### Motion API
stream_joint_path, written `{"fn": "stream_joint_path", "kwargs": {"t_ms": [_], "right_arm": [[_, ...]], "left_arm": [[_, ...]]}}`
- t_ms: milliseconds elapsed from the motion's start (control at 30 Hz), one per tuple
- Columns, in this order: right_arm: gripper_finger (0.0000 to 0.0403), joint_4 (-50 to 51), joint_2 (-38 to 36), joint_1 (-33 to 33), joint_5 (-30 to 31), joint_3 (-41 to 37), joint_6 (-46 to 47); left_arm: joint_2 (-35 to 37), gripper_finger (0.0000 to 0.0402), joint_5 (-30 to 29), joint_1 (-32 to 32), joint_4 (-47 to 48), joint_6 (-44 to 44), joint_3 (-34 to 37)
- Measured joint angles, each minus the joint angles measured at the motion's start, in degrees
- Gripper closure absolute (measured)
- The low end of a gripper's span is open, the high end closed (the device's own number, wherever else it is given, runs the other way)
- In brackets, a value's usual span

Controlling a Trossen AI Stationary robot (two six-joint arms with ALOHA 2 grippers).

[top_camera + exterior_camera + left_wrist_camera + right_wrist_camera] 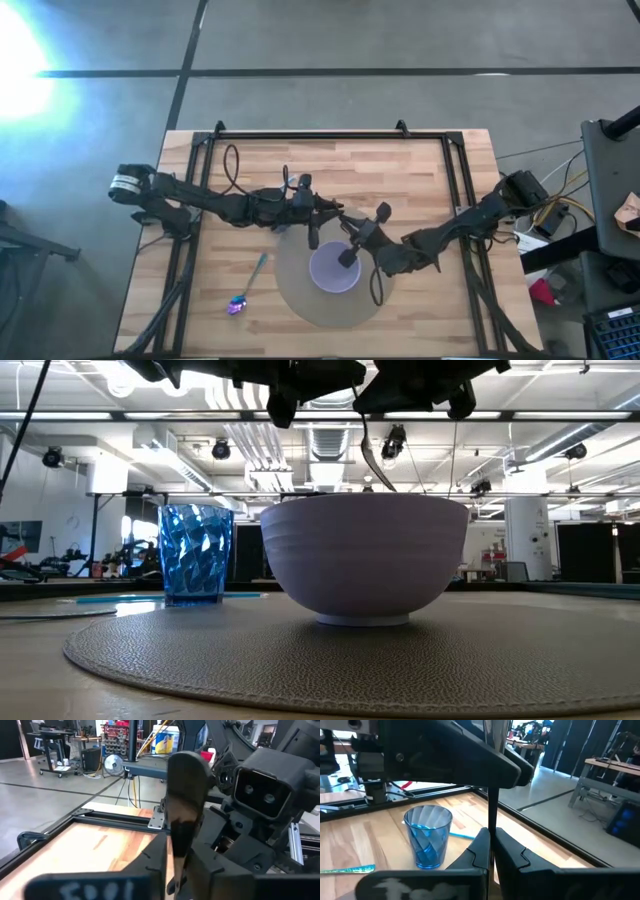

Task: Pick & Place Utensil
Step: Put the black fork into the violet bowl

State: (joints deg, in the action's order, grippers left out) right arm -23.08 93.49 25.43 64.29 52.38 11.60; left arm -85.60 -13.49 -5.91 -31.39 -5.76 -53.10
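A dark utensil (492, 805) is grasped by the right hand (491, 837). Its thin, straight stem is pinched between the two clenched fingers and stands upright out of them. Above that hand the stem widens into a flat, rounded, paddle-shaped end with a dull brownish sheen (182, 795). That end is seen between the fingers of the left hand (177, 857), which are closing around it but not yet pressed against its sides. The utensil is thus still gripped by the right hand only, and it is held clear of the counter (420, 170).

Directly below the two hands a lavender bowl (365, 555) is set. It is round and matte, with faint ridges around its wall and a small foot ring. It rests on a round grey mat (300, 660) with a pebbled, woven-looking texture. Just beside the left hand, at the mat's edge, stands a translucent blue tumbler (427, 837) with twisted facets.

Well away from both hands, on the pale wood-plank counter on the left hand's side, a second utensil (248, 285) is laid flat. It has a slim glittery teal handle and a shiny purple head.
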Motion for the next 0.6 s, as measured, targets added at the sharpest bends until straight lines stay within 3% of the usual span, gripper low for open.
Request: {"fn": "stream_joint_path", "kwargs": {"t_ms": [133,600], "right_arm": [[0.0394,0.12,0.0,-0.02,0.12,-0.01,-0.4],[0.0394,0.08,-0.34,0.09,0.15,-0.07,-2.79]], "left_arm": [[0.0,0.0394,0.09,-0.02,0.37,-0.39,0.0],[0.02,0.04,-0.36,-0.89,0.41,-0.31,0.0]]}}
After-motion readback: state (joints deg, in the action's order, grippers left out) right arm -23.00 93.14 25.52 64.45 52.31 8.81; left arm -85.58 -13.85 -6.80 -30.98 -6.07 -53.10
